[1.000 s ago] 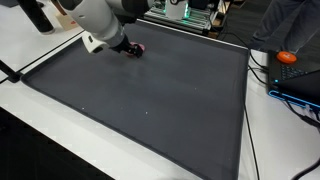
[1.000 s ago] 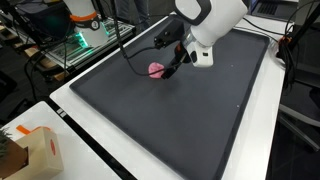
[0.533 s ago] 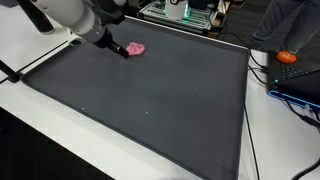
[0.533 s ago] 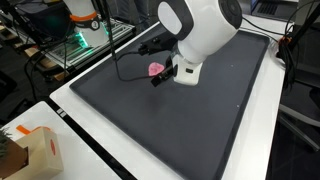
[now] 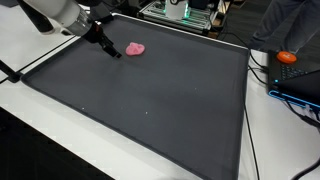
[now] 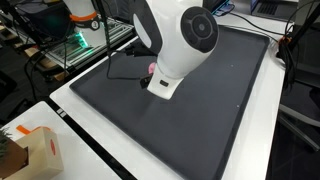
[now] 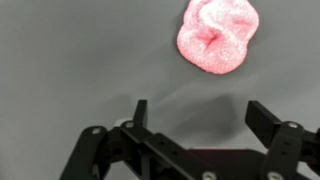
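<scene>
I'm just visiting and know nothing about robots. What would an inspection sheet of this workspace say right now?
Surface: dark grey mat on a white table, flat, no spills seen.
Job's things: crumpled pink lump lying on the mat, not gripped.
Clutter: orange round object beside the mat; brown cardboard box at a table corner.
Hand: black two-fingered hand open, empty, just short of the lump.
Cables: black cable along the mat's edge.
Surroundings: green-lit rack of equipment behind the table.
</scene>
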Tool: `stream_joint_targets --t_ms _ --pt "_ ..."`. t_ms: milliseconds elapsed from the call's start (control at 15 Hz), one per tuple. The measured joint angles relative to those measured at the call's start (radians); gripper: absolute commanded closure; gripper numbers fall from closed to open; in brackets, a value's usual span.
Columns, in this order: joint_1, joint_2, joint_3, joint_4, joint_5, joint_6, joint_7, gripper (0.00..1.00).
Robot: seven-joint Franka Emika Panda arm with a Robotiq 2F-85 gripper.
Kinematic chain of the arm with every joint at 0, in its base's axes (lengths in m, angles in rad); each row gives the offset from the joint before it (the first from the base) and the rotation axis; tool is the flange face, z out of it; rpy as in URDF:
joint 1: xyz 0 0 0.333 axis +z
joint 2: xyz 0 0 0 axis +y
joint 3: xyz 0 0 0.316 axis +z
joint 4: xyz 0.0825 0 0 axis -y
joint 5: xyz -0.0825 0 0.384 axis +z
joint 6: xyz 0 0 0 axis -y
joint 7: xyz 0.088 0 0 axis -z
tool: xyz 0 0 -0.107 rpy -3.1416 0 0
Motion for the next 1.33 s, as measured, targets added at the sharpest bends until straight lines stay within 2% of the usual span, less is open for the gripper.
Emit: stream_joint_targets --t_ms 400,800,1333 --pt "-0.049 -0.013 -0.035 -0.056 0.148 0.000 0.105 0.00" --pt "-0.085 -0.069 -0.062 -0.159 0.267 0.000 0.137 0.00" --pt "-0.085 -0.166 -0.068 -0.276 0.317 0.002 0.136 0.00"
